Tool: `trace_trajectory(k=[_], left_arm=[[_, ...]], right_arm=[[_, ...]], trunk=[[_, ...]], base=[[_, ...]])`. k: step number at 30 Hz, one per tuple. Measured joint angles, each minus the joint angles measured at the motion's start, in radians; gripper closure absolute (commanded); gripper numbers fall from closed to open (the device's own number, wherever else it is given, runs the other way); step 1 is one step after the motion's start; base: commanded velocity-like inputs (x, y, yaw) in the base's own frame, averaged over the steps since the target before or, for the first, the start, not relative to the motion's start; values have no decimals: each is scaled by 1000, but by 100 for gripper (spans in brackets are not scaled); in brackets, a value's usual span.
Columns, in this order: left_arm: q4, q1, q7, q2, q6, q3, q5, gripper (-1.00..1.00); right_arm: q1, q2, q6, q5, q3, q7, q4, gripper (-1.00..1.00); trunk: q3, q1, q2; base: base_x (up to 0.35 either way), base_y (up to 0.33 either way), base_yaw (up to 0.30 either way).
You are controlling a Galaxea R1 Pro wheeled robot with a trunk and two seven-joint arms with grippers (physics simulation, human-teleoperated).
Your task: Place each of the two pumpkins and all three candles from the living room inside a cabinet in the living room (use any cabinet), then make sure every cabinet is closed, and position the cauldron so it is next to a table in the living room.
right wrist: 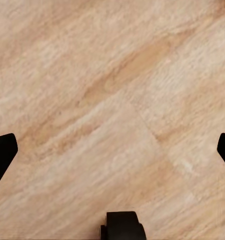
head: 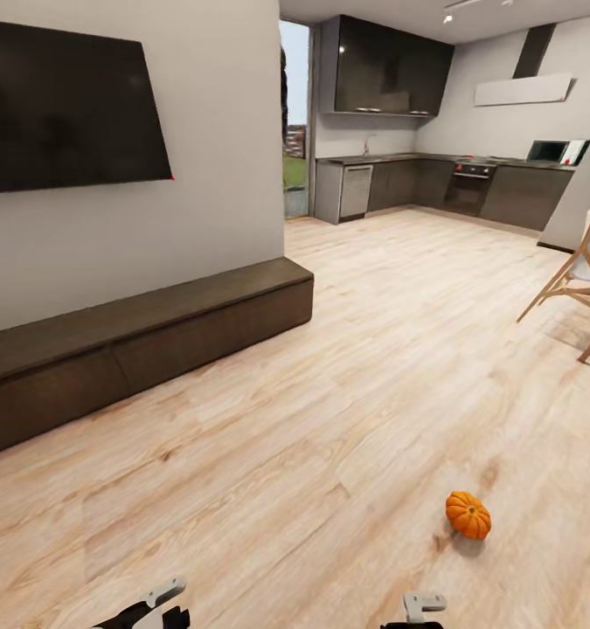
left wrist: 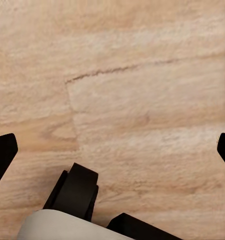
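One orange pumpkin (head: 468,514) with a dark stem lies on the wood floor, ahead of me and to the right. The cabinet (head: 155,323), a long low dark-brown console, runs along the left wall under the TV, and its fronts look shut. My left gripper (head: 150,607) and right gripper (head: 421,604) peek in at the lower edge of the head view, well short of the pumpkin. In the left wrist view the left gripper (left wrist: 112,150) is open over bare floor, its black fingertips (left wrist: 2,150) far apart. The right gripper (right wrist: 112,150) is open the same way, holding nothing.
A black TV (head: 67,109) hangs on the wall above the cabinet. A wooden chair (head: 583,279) stands at the right edge. The kitchen counter (head: 434,179) with its oven lies far back. Part of my own base (left wrist: 75,192) shows under the left gripper.
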Motion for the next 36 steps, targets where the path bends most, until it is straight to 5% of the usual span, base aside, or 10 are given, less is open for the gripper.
trace_trajectory(k=[36], left_arm=[[0, 0, 0, 0, 0, 0, 0, -100]], right_arm=[[0, 1, 0, 0, 0, 0, 0, -100]], trunk=[[0, 0, 0]], base=[[205, -179, 285]])
